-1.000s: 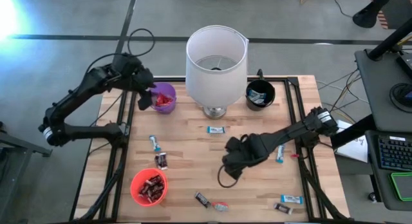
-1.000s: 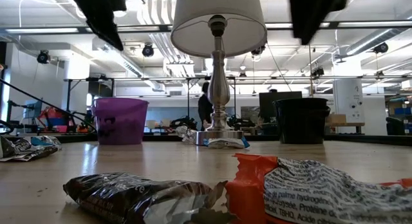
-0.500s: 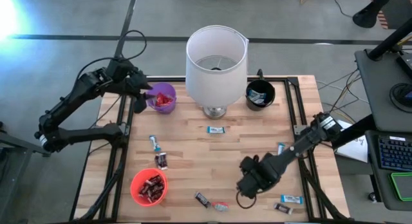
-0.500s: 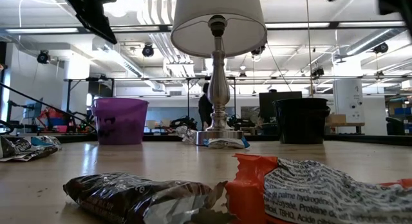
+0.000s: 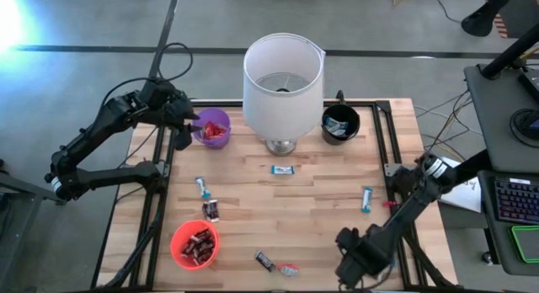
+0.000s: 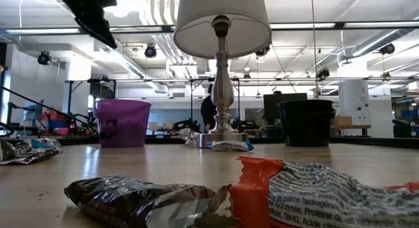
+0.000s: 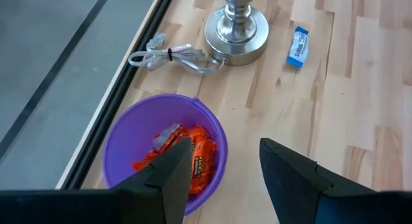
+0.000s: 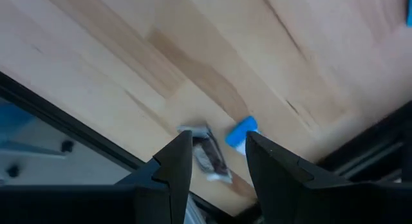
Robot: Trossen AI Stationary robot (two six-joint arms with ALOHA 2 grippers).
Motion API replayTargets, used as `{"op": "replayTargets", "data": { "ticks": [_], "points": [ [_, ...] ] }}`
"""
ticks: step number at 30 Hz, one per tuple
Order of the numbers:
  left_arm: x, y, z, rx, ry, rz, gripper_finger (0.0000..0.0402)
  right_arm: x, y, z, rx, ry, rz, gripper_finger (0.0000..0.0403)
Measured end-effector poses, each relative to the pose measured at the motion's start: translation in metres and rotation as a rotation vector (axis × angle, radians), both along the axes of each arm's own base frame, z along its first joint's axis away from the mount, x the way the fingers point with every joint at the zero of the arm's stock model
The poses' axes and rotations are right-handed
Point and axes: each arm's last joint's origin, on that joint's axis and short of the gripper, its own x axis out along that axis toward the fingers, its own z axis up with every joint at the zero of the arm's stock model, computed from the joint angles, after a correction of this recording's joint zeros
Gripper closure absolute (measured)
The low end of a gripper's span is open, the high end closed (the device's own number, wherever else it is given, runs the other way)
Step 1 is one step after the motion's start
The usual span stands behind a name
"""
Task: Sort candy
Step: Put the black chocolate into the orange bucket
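Wrapped candy lies scattered on the wooden table (image 5: pixel 320 217): a blue bar (image 5: pixel 282 169) near the lamp, a blue one (image 5: pixel 202 188) and a dark one (image 5: pixel 210 210) at the left, a dark (image 5: pixel 265 259) and a red one (image 5: pixel 288 269) at the near edge, and a blue one (image 5: pixel 367 199) at the right. My right gripper (image 5: pixel 352 263) hangs open near the near right corner, pointing down over a dark bar (image 8: pixel 209 156) and a blue bar (image 8: pixel 241 132), touching neither. My left gripper (image 5: pixel 185 133) stands open and empty beside the purple cup (image 7: pixel 129 140), which holds red candy (image 7: pixel 196 156).
A tall lamp (image 5: pixel 283 74) stands at the table's far middle, its cable (image 7: pixel 170 53) coiled by the base. A black cup (image 5: pixel 340 122) with blue candy sits to its right. A red cup (image 5: pixel 195 244) with dark candy stands near the near left. Black frame rails run along both sides.
My right gripper has swung from the table's middle toward the near right corner, sinking and tipping to point more steeply down, its wrist turning on the way. My left gripper has drawn back slightly from over the purple cup toward the table's left edge.
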Motion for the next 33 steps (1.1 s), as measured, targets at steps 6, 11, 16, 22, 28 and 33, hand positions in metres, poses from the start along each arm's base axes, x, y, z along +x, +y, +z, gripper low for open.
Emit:
{"op": "replayTargets", "data": {
  "ticks": [6, 11, 16, 22, 28, 33],
  "points": [
    [0.0, 0.001, 0.001, 0.007, -0.011, 0.021, 0.0237, -0.019, 0.018, -0.011, 0.043, 0.011, 0.048, 0.0266],
    [0.0, 0.001, 0.001, 0.007, -0.013, 0.046, 0.0237, -0.033, 0.035, -0.023, 0.13, -0.017, 0.087, 0.0266],
    [0.0, 0.001, 0.001, -0.018, -0.025, 0.077, 0.0237, -0.05, 0.041, -0.036, 0.117, 0.004, 0.07, 0.0266],
    [0.0, 0.002, 0.001, -0.034, -0.033, 0.097, 0.0237, -0.059, 0.044, -0.048, 0.129, -0.002, 0.075, 0.0266],
    [0.0, 0.002, 0.001, -0.04, -0.035, 0.104, 0.0237, -0.066, 0.043, -0.062, 0.138, -0.002, 0.049, 0.0266],
    [0.0, 0.002, 0.001, -0.045, -0.037, 0.109, 0.0237, -0.071, 0.038, -0.075, 0.131, 0.008, 0.021, 0.0266]
  ]
}}
